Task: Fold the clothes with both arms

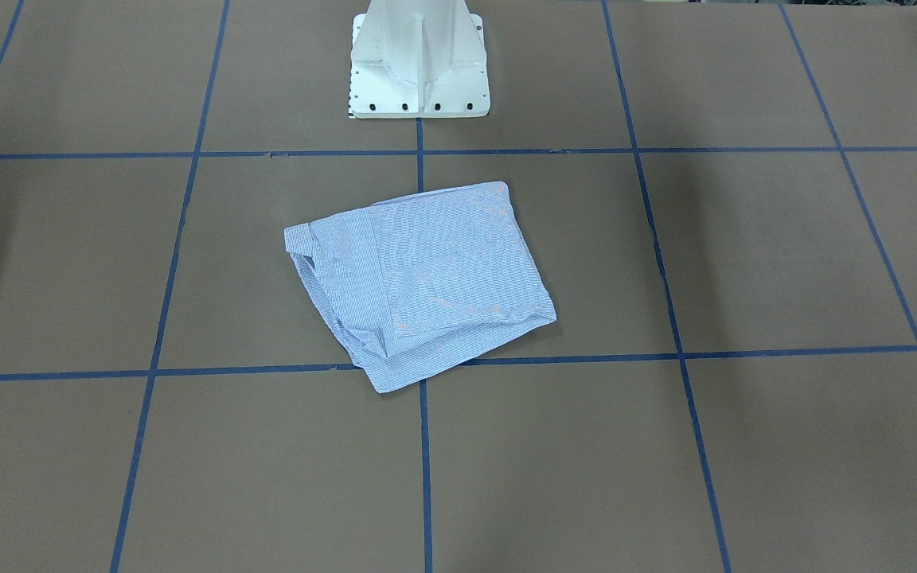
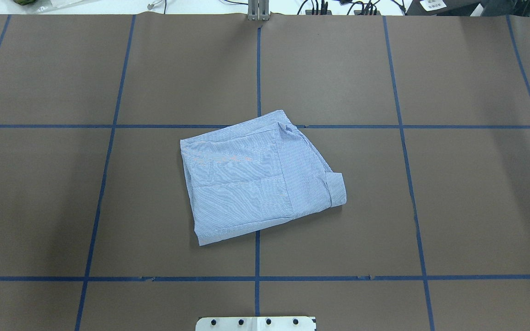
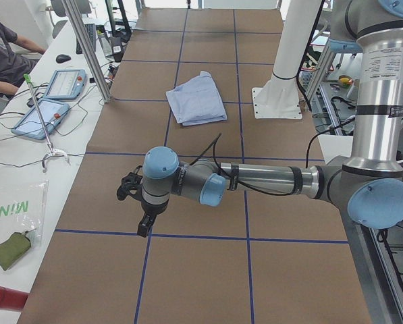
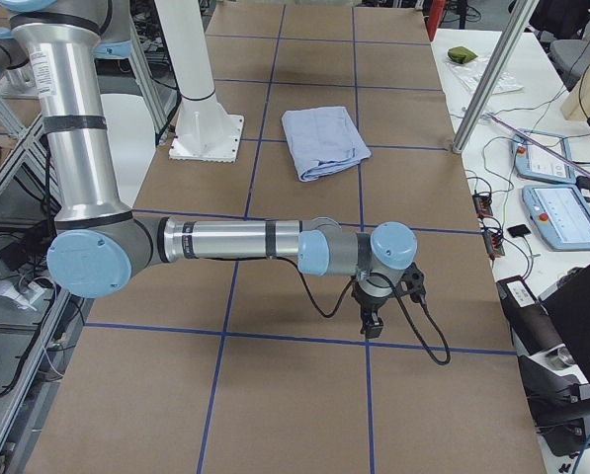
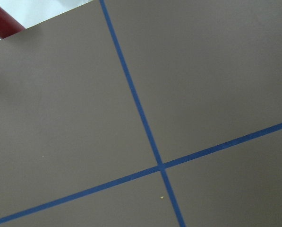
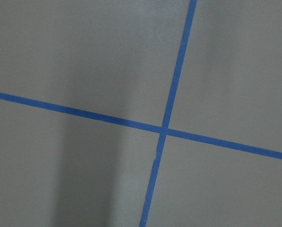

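Note:
The light blue-and-white striped shirt (image 2: pixel 258 177) lies folded into a compact, slightly skewed rectangle at the middle of the brown table; it also shows in the front-facing view (image 1: pixel 419 282), the left view (image 3: pixel 198 98) and the right view (image 4: pixel 324 141). No arm touches it. My left gripper (image 3: pixel 144 225) shows only in the left view, far from the shirt, pointing down over the table. My right gripper (image 4: pixel 372 324) shows only in the right view, likewise far from the shirt. I cannot tell whether either is open or shut. Both wrist views show table and blue tape; the left one also shows something red and a bit of white in a corner.
The white pedestal base (image 1: pixel 419 60) stands behind the shirt. Blue tape lines (image 2: pixel 258 276) grid the brown table. Tablets (image 3: pixel 56 98), cables and a seated person (image 3: pixel 5 54) line one long side; a metal post (image 4: pixel 482 89) stands there.

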`<state>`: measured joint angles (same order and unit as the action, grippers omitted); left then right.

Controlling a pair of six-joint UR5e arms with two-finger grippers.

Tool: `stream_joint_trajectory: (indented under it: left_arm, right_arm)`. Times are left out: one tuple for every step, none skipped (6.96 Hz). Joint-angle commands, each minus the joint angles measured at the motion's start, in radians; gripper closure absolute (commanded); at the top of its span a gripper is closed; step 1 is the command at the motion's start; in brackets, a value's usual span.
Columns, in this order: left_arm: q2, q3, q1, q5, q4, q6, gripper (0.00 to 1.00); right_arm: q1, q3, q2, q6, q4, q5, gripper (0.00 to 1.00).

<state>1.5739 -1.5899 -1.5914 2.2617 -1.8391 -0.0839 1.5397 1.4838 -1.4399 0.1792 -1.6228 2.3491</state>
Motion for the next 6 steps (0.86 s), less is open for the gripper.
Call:
stream_joint_trajectory:
  left_arm:
    - [-0.047,0.03,-0.002,-0.007,-0.006,0.003,0.0]
    - [-0.049,0.04,-0.002,-0.007,-0.009,0.012,0.0]
    - [-0.045,0.041,-0.002,-0.002,0.003,0.018,0.0]
    - [-0.043,0.025,-0.002,0.001,0.024,0.092,0.0]
    - [-0.04,-0.005,0.001,0.019,0.07,0.165,0.0]
    - [-0.035,-0.013,0.004,0.059,0.124,0.167,0.0]
  right_arm:
    - [0.055,0.0,-0.04,-0.001,0.001,-0.002,0.0]
    - [0.059,-0.002,-0.06,0.006,0.017,-0.025,0.0]
    - [0.06,0.016,-0.063,-0.007,0.017,-0.025,0.0]
    - [0.06,0.021,-0.057,-0.023,0.005,-0.022,0.0]
    - [0.06,0.021,-0.062,-0.059,0.004,-0.018,0.0]
    - [0.06,0.023,-0.063,-0.072,0.001,-0.007,0.0]
